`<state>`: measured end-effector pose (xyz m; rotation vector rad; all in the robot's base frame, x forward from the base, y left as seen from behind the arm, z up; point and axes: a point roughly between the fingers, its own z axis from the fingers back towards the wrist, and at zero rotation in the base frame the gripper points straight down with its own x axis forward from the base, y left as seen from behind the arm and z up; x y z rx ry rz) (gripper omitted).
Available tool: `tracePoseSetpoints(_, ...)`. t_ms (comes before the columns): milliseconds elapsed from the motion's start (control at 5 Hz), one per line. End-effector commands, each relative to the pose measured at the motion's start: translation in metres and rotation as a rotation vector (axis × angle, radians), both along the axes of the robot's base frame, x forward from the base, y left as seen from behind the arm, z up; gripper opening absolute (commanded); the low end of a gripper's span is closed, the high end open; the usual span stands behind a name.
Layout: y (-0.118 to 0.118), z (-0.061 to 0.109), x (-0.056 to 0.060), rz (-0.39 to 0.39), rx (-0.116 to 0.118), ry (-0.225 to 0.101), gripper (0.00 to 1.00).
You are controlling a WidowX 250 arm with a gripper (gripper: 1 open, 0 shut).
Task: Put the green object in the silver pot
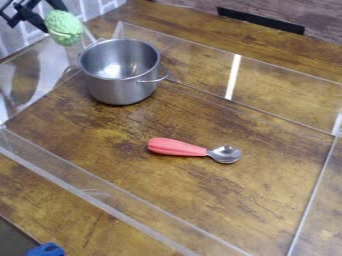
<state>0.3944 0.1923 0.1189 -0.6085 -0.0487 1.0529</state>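
Note:
The green object (pixel 62 27), a light green bumpy toy vegetable, hangs in the air at the top left, just beyond the far-left rim of the silver pot (pixel 123 72). My black gripper (pixel 47 14) is shut on the green object's upper end, and most of the gripper is cut off by the picture's edge. The pot stands upright on the wooden table and its inside shows nothing in it.
A red-handled spoon (pixel 187 150) lies near the middle of the table. A low clear plastic wall (pixel 80 185) rings the work area. A blue thing (pixel 47 250) peeks in at the bottom left edge.

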Motion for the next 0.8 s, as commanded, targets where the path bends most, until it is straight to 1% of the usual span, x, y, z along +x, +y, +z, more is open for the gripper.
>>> tracePoseSetpoints(0, 0.002, 0.026, 0.001, -0.039, 0.051, -0.046, 0.0)
tracePoseSetpoints(200, -0.001, 0.012, 0.002, -0.077, 0.05, -0.031, 0.0)
tracePoseSetpoints(400, -0.004, -0.002, 0.007, -0.118, 0.042, -0.012, 0.0)
tracePoseSetpoints(600, -0.016, 0.014, 0.029, -0.112, 0.04, -0.028, 0.0)
